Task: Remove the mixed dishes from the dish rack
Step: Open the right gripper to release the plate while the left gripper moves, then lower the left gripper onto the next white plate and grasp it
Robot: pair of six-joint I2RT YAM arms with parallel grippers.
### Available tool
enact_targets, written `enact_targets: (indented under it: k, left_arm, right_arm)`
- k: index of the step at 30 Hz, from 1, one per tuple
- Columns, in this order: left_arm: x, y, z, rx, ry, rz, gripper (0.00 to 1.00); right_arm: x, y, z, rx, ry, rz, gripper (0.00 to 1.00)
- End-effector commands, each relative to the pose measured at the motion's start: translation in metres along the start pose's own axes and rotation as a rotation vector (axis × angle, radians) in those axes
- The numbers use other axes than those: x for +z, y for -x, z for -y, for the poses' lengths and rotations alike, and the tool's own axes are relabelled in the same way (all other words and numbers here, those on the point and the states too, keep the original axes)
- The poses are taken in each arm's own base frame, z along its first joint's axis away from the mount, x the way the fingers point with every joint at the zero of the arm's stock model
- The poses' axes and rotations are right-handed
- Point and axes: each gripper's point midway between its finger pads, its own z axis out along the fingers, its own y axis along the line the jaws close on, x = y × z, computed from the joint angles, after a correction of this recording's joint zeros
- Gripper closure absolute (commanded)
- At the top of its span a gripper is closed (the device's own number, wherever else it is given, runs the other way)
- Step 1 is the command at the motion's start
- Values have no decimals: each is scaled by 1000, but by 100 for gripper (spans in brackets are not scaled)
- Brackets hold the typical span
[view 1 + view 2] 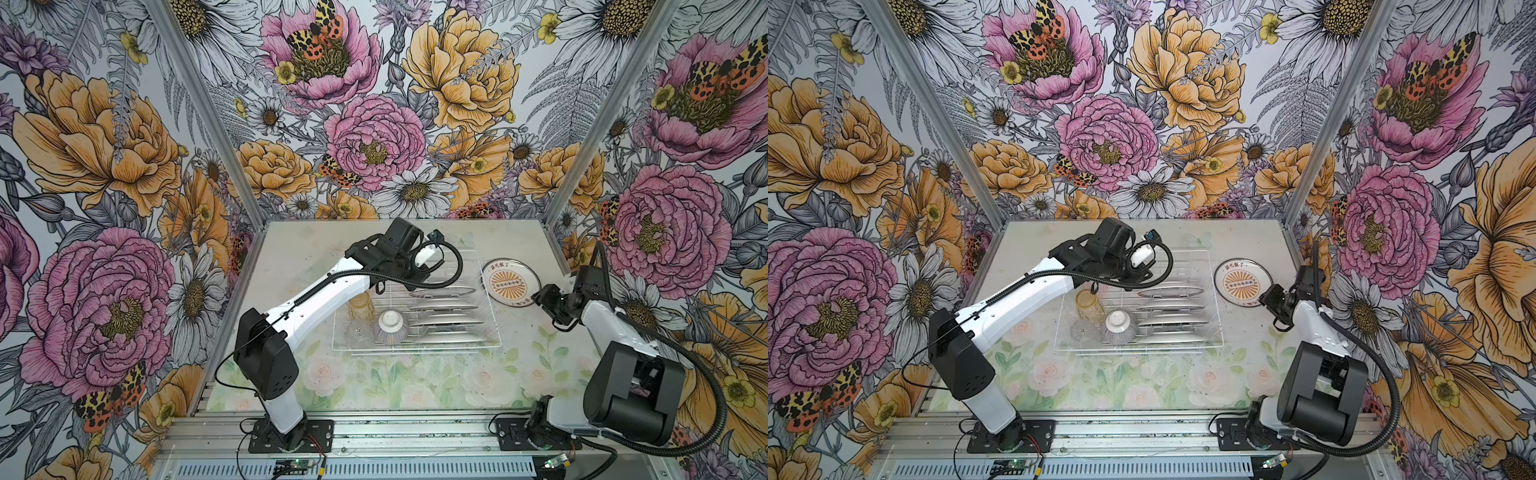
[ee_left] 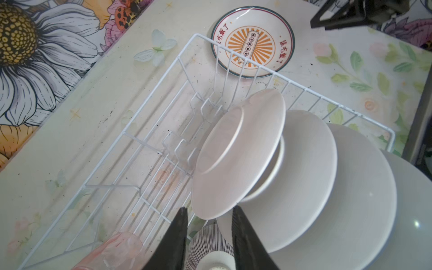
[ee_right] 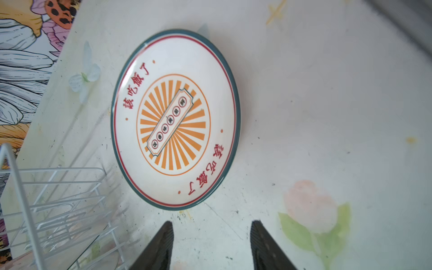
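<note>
Right claw (image 3: 212, 224) gapes near one plate (image 3: 175, 119); four plates (image 2: 238, 152) stand in rack (image 2: 160, 84).

Twin builds, left arm (image 1: 328, 286) and right arm (image 1: 598, 320): white link shells, black joint housings, big black shoulder blocks. Black corrugated conduit (image 1: 460, 262) loops off each wrist. Screwed black base plate (image 1: 318, 434) under each arm, thin black wires trailing. Tapered black jaws, ribbed inside.

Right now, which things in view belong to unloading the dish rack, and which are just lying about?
Job:
dish rack
four plates standing in it
printed plate lying beside the rack
amber tumbler
clear tumbler
pink tumbler
ribbed bowl, upside down

Lying about:
floral table cover
flowered wall panels
small green circuit board
</note>
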Motion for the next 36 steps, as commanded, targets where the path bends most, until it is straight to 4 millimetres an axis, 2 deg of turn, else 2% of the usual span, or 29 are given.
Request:
enact_targets:
  k: [1,5,12,18,20,21,28,36]
  left_arm:
    - [-9,0,14,141,23,-20,65]
    - [-10,6,28,234,55,-24,64]
    - [4,14,32,282,68,-36,57]
    - [17,19,36,326,65,-51,57]
    - [16,23,37,335,59,-43,57]
    - [29,16,39,342,46,-74,57]
    - [42,14,40,389,24,-119,58]
    - [61,6,26,439,106,-192,66]
  right_arm:
    - [-33,12,-14,-101,-33,32,44]
    - [-44,18,-37,-132,15,58,45]
    - [-46,13,-52,-157,51,56,45]
    - [-53,13,-56,-164,69,72,45]
    - [-56,14,-58,-166,78,78,45]
    - [-56,14,-59,-168,80,80,45]
    - [-57,16,-60,-169,82,84,45]
    - [-56,16,-59,-171,79,84,44]
